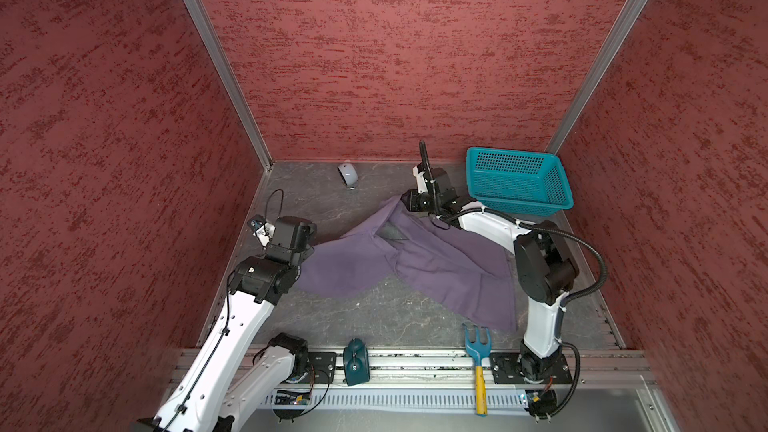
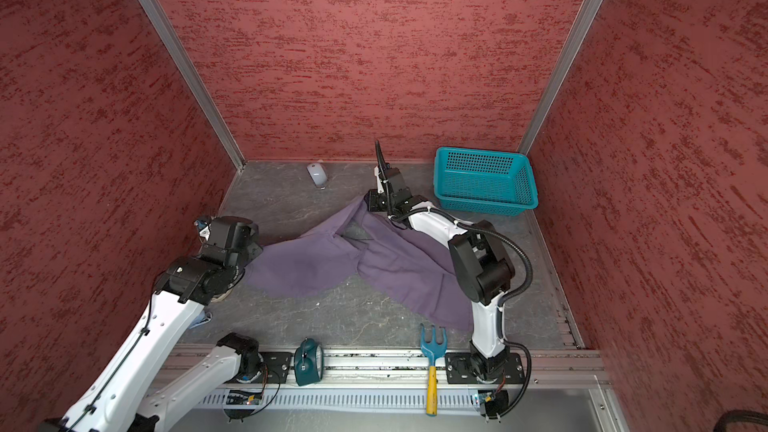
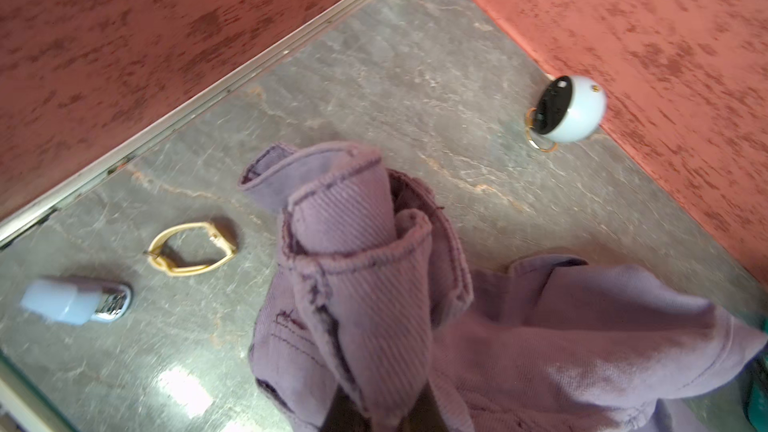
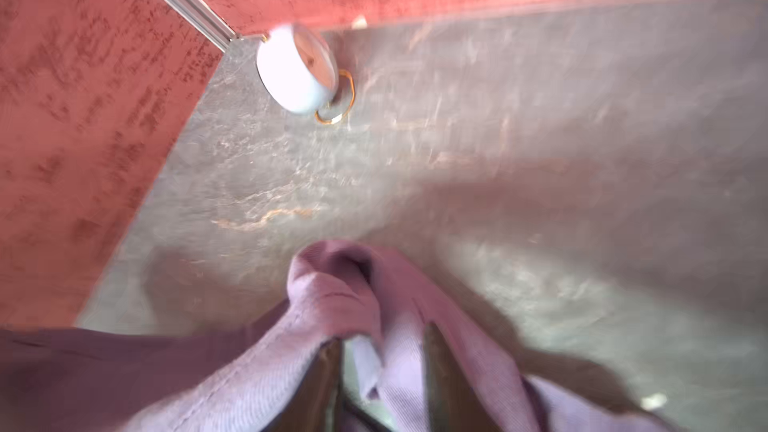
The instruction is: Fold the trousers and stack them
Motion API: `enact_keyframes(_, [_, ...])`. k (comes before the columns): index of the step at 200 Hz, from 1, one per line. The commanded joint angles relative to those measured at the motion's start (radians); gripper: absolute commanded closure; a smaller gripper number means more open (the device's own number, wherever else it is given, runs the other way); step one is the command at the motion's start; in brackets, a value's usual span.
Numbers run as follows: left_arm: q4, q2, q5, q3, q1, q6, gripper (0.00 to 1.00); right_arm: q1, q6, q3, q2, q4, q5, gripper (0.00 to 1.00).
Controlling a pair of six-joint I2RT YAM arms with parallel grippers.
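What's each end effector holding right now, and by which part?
The left end effector is shut on the trousers at a bunched stitched edge. The right end effector stands open around a fold, not clamping it.

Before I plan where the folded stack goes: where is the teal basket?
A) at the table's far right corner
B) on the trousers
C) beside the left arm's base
A: in both top views the teal basket stands in the far right corner of the table, not on the trousers.

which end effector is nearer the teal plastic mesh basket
Right. The right end effector is close beside the teal plastic mesh basket at the back; the left end effector is far off across the grey marbled table.
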Motion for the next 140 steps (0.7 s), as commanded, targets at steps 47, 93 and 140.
enact_keyframes(47, [0.082,0.019,0.170,-0.088,0.182,0.012,0.35,-0.016,-0.137,-0.098,-0.180,-0.181,0.160,0.46])
enact_keyframes(93, [0.218,0.070,0.196,-0.073,0.183,0.051,0.29,-0.124,-0.043,-0.291,-0.359,-0.358,0.310,0.40])
enact_keyframes(140, [0.395,0.272,0.310,-0.108,0.154,0.094,0.27,-0.345,0.036,-0.536,-0.497,-0.427,0.296,0.37])
